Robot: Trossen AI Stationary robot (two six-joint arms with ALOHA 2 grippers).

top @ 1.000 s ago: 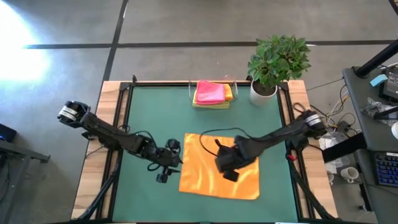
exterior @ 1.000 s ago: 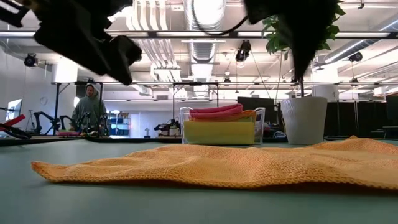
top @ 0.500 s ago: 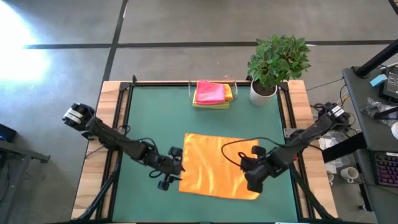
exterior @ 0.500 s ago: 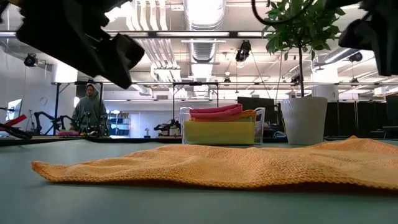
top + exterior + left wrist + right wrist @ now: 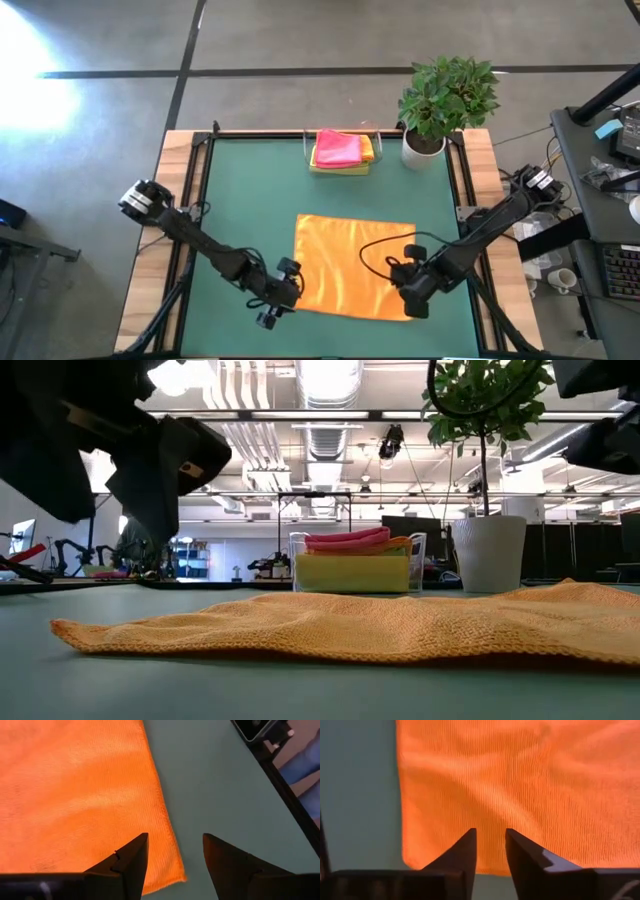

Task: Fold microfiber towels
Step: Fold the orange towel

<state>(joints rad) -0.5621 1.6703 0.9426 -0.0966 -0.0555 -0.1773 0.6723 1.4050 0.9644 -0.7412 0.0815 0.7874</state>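
An orange microfiber towel [image 5: 350, 265] lies spread flat on the green table mat [image 5: 245, 200]; it also shows in the low view [image 5: 380, 625]. My left gripper [image 5: 282, 292] is open and hovers over the towel's near left corner [image 5: 172, 870]. My right gripper [image 5: 412, 293] is open by a narrow gap and hovers over the towel's right edge, by its near right corner. In the low view my left gripper stands above the cloth.
A clear bin [image 5: 340, 152] at the mat's far edge holds folded towels, pink on top of yellow and orange [image 5: 352, 560]. A potted plant [image 5: 445, 95] stands at the far right corner. Bare mat lies left of and beyond the towel.
My right gripper has gone from over the towel's middle toward the table's near right, to the towel's near right corner. My left gripper has gone toward the near edge and a little right, to the near left corner. The towel has stayed flat.
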